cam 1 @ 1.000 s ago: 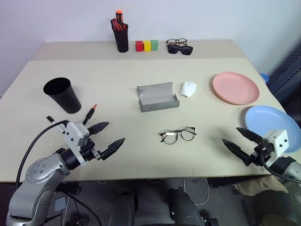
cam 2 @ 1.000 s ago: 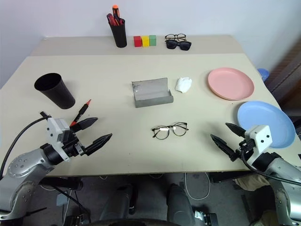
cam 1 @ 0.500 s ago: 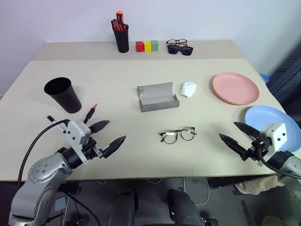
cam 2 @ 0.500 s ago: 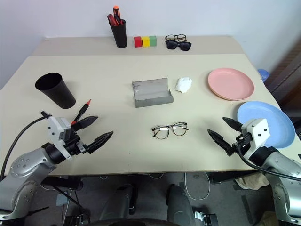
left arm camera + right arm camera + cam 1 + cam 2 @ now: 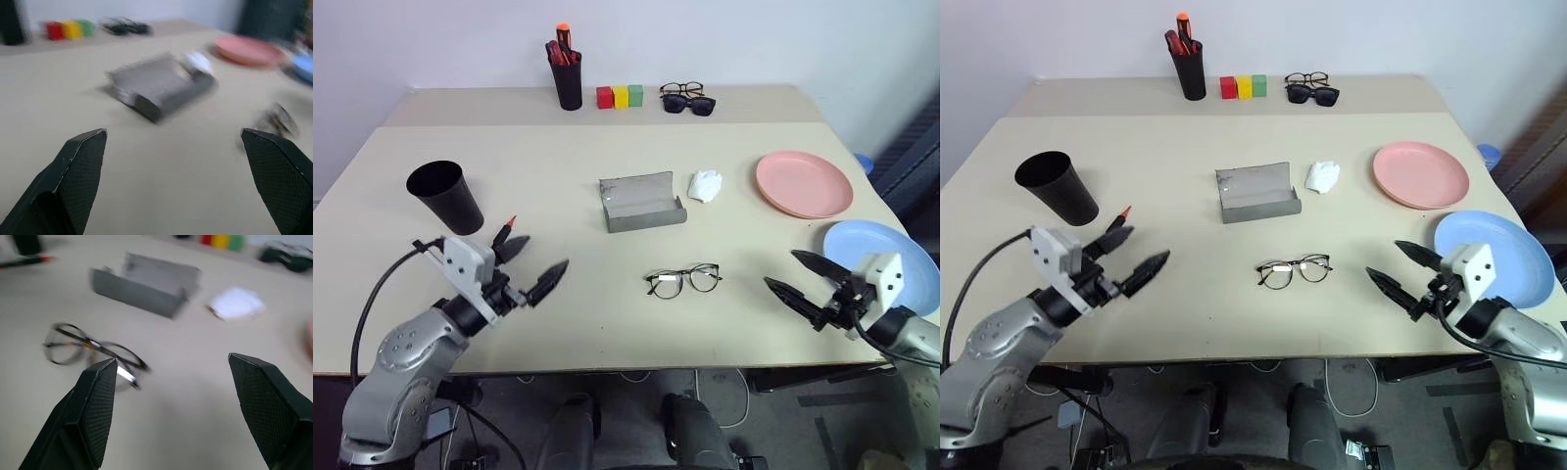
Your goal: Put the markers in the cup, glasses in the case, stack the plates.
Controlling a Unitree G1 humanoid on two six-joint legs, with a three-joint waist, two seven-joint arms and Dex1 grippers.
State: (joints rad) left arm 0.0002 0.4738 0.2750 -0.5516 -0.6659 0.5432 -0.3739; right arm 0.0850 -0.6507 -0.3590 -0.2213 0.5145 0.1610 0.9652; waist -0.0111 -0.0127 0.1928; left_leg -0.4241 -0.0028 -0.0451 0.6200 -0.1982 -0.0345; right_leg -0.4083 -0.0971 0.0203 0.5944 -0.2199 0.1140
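A black marker [image 5: 506,230] with a red tip lies beside the wide black cup [image 5: 444,196] at the left. My left gripper [image 5: 546,253] hovers open just in front of the marker, hiding its near end. The wire-framed glasses [image 5: 683,281] lie in the table's middle, in front of the open grey case [image 5: 641,203]. My right gripper [image 5: 780,269] is open, to the right of the glasses and pointing at them, with nothing between its fingers. The pink plate [image 5: 803,183] and the blue plate [image 5: 876,253] lie apart at the right.
At the back stand a black pen holder [image 5: 567,83] with markers in it, three coloured blocks [image 5: 620,95], and dark sunglasses [image 5: 689,102] with another pair behind. A white crumpled wad [image 5: 706,184] lies right of the case.
My left gripper has risen, moved forward towards the marker and turned to the left. My right gripper has shifted a little left towards the glasses. Both stayed open.
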